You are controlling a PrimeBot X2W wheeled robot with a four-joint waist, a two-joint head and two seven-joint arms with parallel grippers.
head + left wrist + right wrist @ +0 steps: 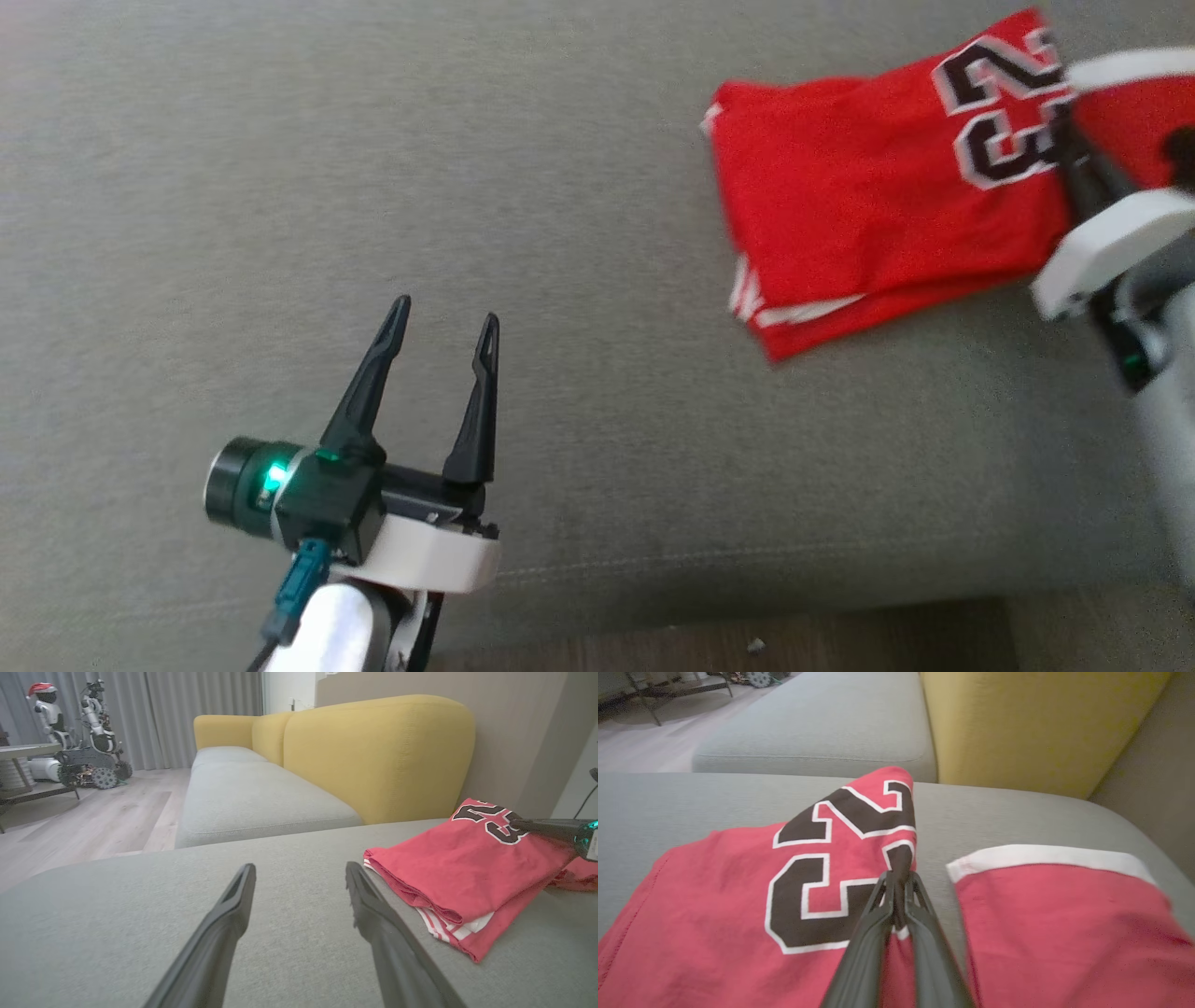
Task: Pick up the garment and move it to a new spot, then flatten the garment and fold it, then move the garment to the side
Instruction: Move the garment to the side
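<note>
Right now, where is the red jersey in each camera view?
Head view: jersey upper right, folded.
Left wrist view: jersey right of centre, right of the open left gripper.
Right wrist view: jersey across the lower half, pinched by the right gripper.
Shared landmark: the dark number print.

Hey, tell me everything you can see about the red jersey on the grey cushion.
The garment is a red jersey folded into layers, with large dark numbers outlined in white and white red-striped trim showing at one edge. It lies on the grey sofa cushion, in the head view's upper right. The right pincer is shut on a fold by the numbers, with that corner raised in a peak.
</note>
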